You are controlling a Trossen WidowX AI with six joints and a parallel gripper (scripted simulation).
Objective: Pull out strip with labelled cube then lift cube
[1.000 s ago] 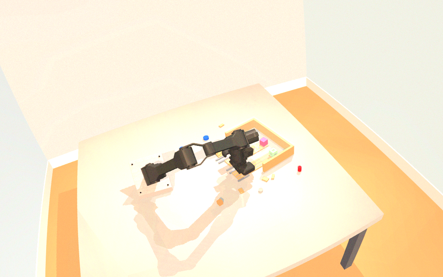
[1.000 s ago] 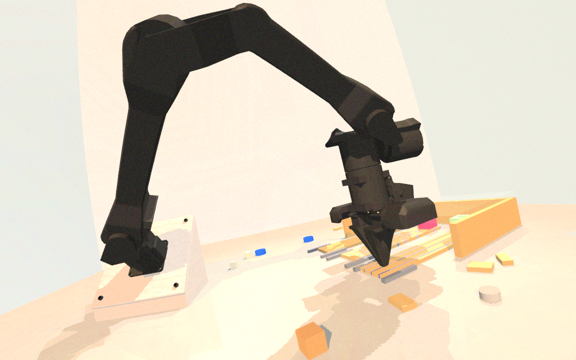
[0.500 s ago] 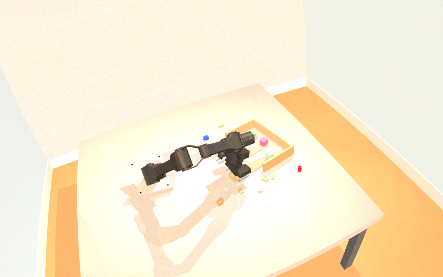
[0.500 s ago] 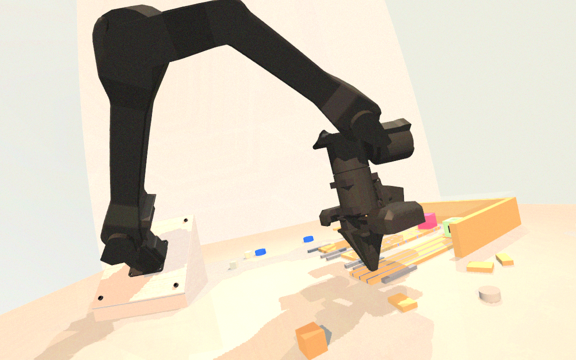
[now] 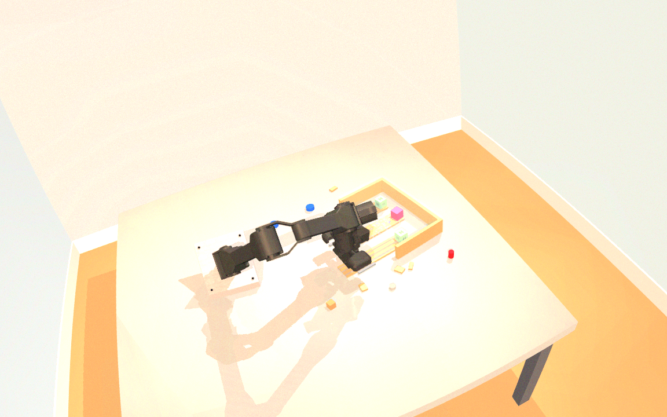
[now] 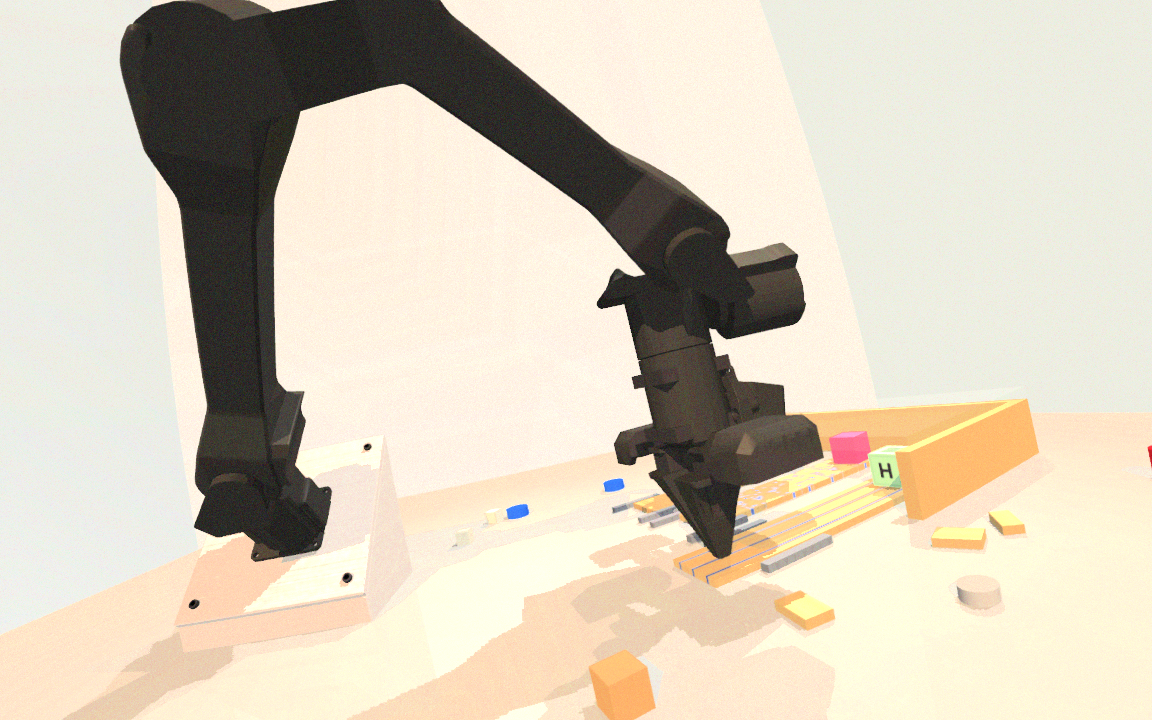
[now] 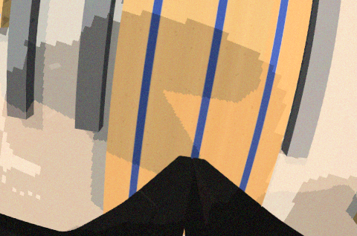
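- Pincer [image 5: 350, 267] [image 6: 723, 553] [image 7: 192, 158]: narrow, fingertips together, nothing held, over the blue-lined wooden strip [image 5: 345, 270] [image 6: 763, 543] [image 7: 178, 57].
- The strip runs to the cube lettered H [image 5: 400, 236] [image 6: 886, 468] at the wooden frame [image 5: 418, 242] [image 6: 965, 465].
- Strip: probably light, stiff, slick; dragging from above suits it.
- Cube: likely light, firm; grip opposite sides.
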